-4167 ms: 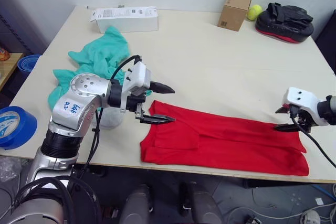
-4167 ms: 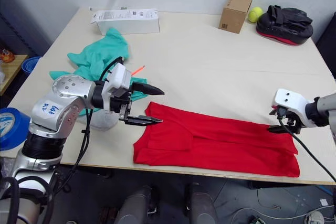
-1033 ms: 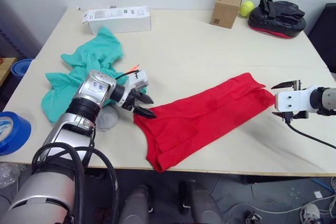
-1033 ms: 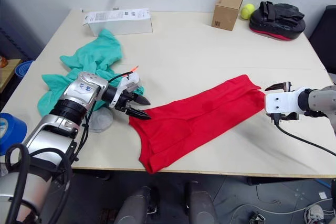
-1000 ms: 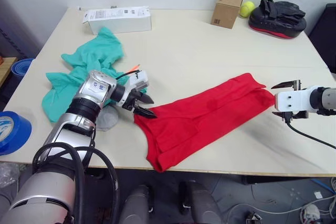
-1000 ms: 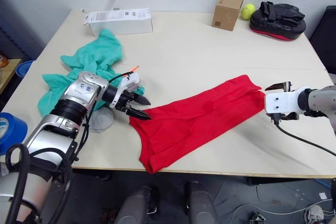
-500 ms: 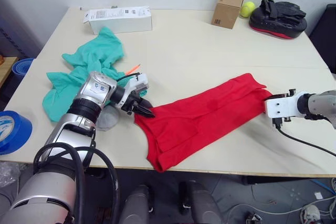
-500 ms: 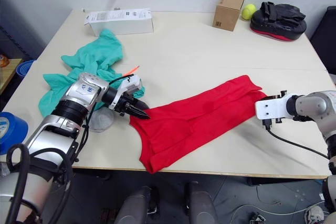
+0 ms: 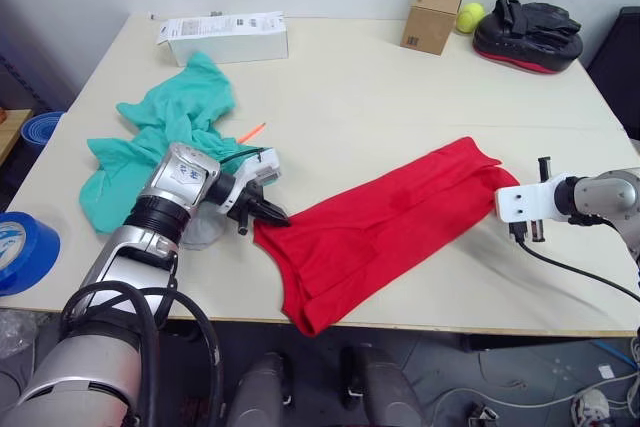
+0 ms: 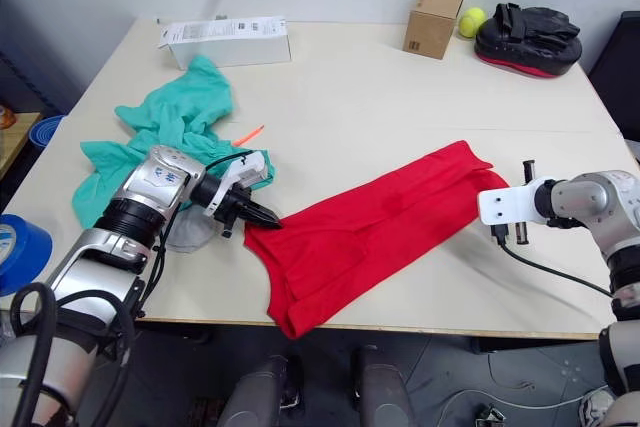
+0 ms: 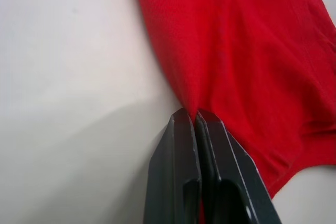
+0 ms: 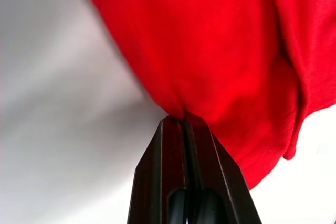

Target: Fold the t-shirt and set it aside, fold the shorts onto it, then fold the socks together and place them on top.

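The red t-shirt (image 9: 390,215) lies folded in a long band, diagonal across the front of the table (image 9: 370,97). My left gripper (image 9: 272,216) is shut on its far left corner, and the left wrist view shows the fingertips (image 11: 185,129) pinching a pleat of the red cloth (image 11: 247,51). My right gripper (image 10: 481,199) is shut on the far right end, with cloth (image 12: 210,40) caught between its fingers (image 12: 170,145). The teal shorts (image 9: 170,127) lie crumpled at the left. A pale grey soft lump (image 9: 203,233) sits under my left forearm; I cannot tell if it is the socks.
A white carton (image 9: 225,37) stands at the back left. At the back right are a cardboard box (image 9: 432,15), a tennis ball (image 9: 467,17) and a black and red pad (image 9: 527,32). A blue tape roll (image 9: 25,252) sits on the table's front left corner.
Both grippers went from open to shut, each pinching an end of the red shirt. The right gripper moved in to the shirt's right end; the left corner is tugged slightly leftward.
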### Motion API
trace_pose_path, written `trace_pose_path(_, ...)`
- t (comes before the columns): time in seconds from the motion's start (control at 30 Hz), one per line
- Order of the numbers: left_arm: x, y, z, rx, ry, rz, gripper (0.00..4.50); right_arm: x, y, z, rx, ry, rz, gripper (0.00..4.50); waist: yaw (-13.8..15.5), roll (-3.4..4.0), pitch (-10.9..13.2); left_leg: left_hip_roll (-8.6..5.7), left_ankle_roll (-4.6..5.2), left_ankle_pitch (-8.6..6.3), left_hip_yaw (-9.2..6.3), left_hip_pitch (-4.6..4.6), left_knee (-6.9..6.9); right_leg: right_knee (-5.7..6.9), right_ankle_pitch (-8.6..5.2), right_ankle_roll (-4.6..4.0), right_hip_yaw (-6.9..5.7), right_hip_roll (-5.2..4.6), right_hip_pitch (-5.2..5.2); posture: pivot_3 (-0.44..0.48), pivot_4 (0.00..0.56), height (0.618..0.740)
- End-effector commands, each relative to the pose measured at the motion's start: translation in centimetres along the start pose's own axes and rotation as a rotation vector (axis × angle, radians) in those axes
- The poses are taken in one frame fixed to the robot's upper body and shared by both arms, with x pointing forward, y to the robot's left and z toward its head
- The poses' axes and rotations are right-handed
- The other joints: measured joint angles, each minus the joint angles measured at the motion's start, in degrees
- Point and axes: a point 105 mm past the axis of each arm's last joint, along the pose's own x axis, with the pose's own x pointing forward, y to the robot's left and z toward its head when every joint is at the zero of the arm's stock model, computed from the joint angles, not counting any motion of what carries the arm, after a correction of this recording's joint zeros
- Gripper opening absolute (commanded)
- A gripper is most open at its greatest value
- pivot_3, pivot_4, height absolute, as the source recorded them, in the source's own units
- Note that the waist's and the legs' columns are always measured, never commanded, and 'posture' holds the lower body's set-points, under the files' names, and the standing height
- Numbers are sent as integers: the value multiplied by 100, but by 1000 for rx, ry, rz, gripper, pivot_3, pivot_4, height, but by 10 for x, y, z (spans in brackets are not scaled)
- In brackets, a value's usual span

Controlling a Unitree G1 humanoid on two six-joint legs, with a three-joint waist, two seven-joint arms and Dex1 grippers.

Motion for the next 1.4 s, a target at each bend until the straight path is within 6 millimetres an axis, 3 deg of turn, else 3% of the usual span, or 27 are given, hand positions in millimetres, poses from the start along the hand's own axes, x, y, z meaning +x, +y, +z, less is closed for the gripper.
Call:
trace_pose_path(0.03,-2,-12,4,-1,-28,-19,36,4,-15,10,-26,-27,-31,0,-20,0,0,0,0,0,1,2,0,2,0,-1,2,0,0,0,150,740)
trace_pose_path(0.3,21,-44,-15,-4,-21,-5,36,32,-34,36,-87,-52,-41,0,-34,0,0,-1,-5,3,0,18,-5,10,-5,-7,11,-2,10,0,150,740)
trace_pose_path(0.73,32,-54,-11,-49,-90,78,36,64,-75,78,-132,-24,-122,0,-113,-6,-4,2,-10,5,10,57,-15,19,-7,-11,23,-1,36,0,150,740)
trace_pose_path(1.27,29,-82,-28,-112,-98,74,36,67,-113,89,-166,94,-287,0,-131,-5,-3,3,-16,6,16,49,-31,18,-10,-17,30,-1,17,0,150,740)
trace_pose_path(1.4,29,-82,-28,-130,-113,95,36,65,-119,88,-179,129,-326,0,-121,-5,-3,2,-17,6,15,49,-31,18,-11,-19,28,-2,17,0,150,740)
